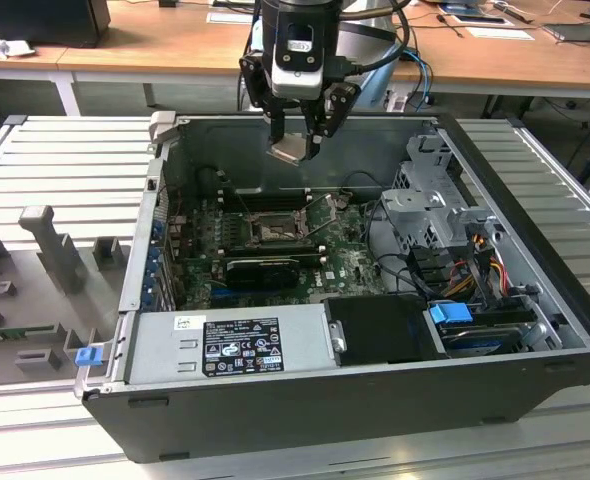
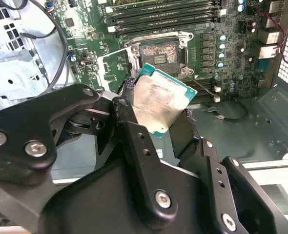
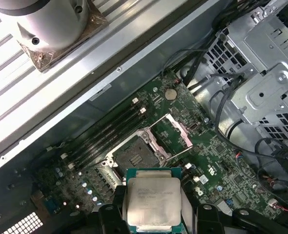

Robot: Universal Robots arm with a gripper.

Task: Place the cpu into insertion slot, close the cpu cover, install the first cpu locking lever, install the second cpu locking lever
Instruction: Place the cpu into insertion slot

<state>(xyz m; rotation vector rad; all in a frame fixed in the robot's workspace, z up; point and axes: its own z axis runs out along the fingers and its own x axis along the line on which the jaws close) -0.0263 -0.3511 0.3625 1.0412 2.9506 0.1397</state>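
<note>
Above the open dark grey computer case point(image 1: 375, 410), at about twelve o'clock in the exterior view, my arm's black two-fingered gripper point(image 1: 297, 143) hangs with its jaws clamped on the cpu point(image 1: 287, 152), a small flat square chip with a silvery grey top and a green edge. It is pinched by two opposite edges, which I judge leaves its underside free to meet the contacts. The chip is in the air, well apart from the green circuit board point(image 1: 350, 262). Toward six o'clock from it lies the insertion slot point(image 1: 273, 231), a small square black-rimmed socket with a dark centre, bare. In the first wrist view the cpu cover point(image 3: 176, 132), a thin square dull-metal frame plate, stands swung open just beside the slot, so the way down is unblocked, as I read it. Nothing is seated yet.
</note>
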